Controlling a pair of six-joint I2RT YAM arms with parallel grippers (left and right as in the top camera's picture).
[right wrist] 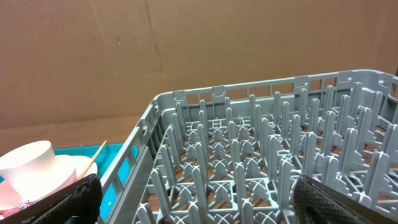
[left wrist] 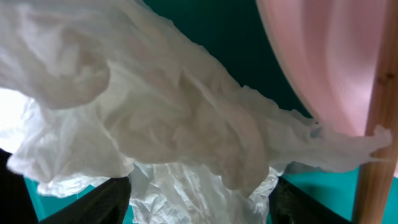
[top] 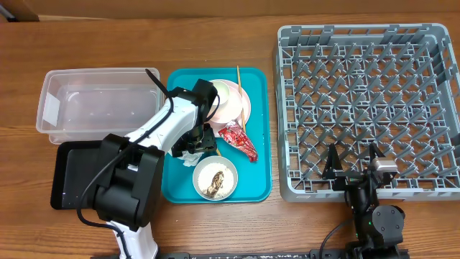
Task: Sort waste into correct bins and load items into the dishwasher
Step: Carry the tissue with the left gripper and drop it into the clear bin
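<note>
**Table stock: napkin between left fingers, rack unloaded**

Left gripper (top: 195, 142): low over the teal tray's (top: 259, 173) left half. Its dark fingers (left wrist: 109, 202) stand apart on either side of the crumpled white napkin (left wrist: 174, 124); whether they press it cannot be told. The pink plate (left wrist: 336, 62) edge and a wooden stick (left wrist: 379, 124) crowd its right side.

Right gripper (top: 352, 160): jaws spread wide, holding nothing, at the dish rack's (top: 359, 30) near rim.

Teal tray, contents:
- Plate at the far end, with the cream cup (top: 224, 93) on it.
- Red wrapper (top: 239, 140) at mid-tray, just right of the napkin.
- White bowl (top: 228, 167) at the near edge, with rice and brown scraps (top: 214, 183) inside.

Clear tub (top: 100, 72): left of the teal tray, its right edge near the tray's rim.

Black tray (top: 72, 173): near-left, partly under the left arm.

Dish rack: right of the teal tray across a narrow strip of table, its pegs bare.
</note>
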